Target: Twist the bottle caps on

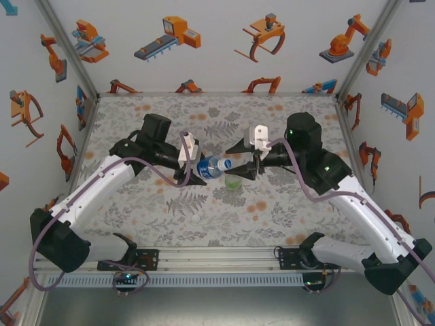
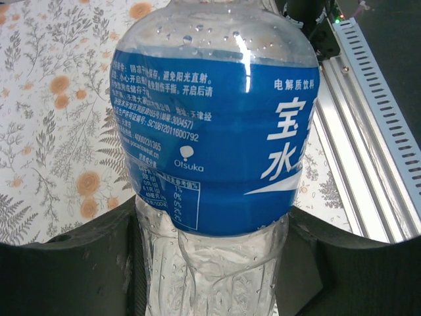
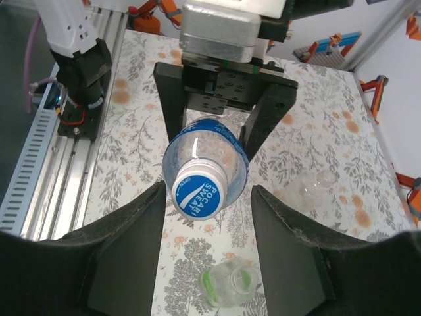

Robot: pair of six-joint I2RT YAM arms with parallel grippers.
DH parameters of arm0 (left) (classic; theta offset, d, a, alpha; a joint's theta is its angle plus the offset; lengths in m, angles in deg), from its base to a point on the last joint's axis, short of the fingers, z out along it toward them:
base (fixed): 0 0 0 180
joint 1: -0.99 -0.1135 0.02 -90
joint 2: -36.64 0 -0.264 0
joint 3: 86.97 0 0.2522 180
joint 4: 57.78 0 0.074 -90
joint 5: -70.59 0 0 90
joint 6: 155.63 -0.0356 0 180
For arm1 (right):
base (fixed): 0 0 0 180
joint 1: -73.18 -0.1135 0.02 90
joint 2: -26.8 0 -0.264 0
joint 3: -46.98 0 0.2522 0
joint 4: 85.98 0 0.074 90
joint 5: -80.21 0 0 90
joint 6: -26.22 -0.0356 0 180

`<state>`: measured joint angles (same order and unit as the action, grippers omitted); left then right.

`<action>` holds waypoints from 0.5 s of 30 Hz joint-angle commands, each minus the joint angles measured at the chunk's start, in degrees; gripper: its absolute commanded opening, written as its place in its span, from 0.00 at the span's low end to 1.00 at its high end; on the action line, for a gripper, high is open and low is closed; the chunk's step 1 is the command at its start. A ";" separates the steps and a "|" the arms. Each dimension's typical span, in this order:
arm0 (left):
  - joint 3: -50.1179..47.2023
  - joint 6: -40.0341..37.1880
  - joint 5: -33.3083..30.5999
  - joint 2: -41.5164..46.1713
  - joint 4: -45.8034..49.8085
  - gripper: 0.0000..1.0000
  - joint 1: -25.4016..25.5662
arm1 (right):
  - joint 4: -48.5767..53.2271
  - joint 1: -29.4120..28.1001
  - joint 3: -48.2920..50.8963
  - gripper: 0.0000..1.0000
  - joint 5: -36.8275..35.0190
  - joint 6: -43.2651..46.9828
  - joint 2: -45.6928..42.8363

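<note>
Step in hand: capping the blue-label bottle [image 2: 210, 131].

- The left gripper [image 3: 214, 141] holds the bottle off the surface [image 1: 292, 204], lying roughly level. Its fingers are clamped on the body below the label. From above, the neck points to 3 o'clock, straight at the right gripper [image 1: 243, 168].
- The cap [image 3: 197, 191], white-rimmed with a blue printed top, sits on the neck and looks square to it. How far down the thread it is I cannot tell.
- In the right wrist view, the right fingers [image 3: 125, 263] stand spread either side of the cap, level with it. There is a clear gap on both sides, so they are pinching nothing.
- The green-tinted bottle [image 3: 227, 283] stands on the surface at 6 o'clock from the cap, just under the right gripper. Its mouth looks open.
- The clear bottle [image 3: 316, 187] lies on the surface at 12 o'clock from the cap, well apart. Its neck is too blurred to read.

Judgement: this is either the gap between two twists or the end of this bottle's turn. With one cap on and the green-tinted bottle apparently uncapped, the task is early to midway.

What the next move calls for:
- If the cap needs more turns, the right fingers must close squarely on its rim and turn about the bottle's axis while the left grip resists.
- If the cap is tight, the right arm must back straight off toward 3 o'clock, staying clear of the green-tinted bottle below.
- The left arm can then set its bottle down upright.
</note>
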<state>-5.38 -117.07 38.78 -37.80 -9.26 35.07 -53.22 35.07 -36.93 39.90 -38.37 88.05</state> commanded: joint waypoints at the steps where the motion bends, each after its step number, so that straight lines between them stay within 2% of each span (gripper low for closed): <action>1: 1.62 -2.53 2.89 -0.44 2.74 0.00 0.25 | -1.44 -0.45 0.97 0.51 3.05 3.73 -1.03; 10: 1.69 -2.60 2.97 -0.78 2.80 0.00 0.39 | -1.92 -0.92 1.77 0.46 2.79 3.68 -0.89; 15: 1.69 -2.60 2.87 -0.73 2.82 0.00 0.43 | -1.58 -0.88 1.97 0.39 2.30 3.55 -0.70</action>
<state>-5.38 -118.01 39.18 -38.24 -7.94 35.14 -53.59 34.46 -35.29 41.19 -35.81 87.97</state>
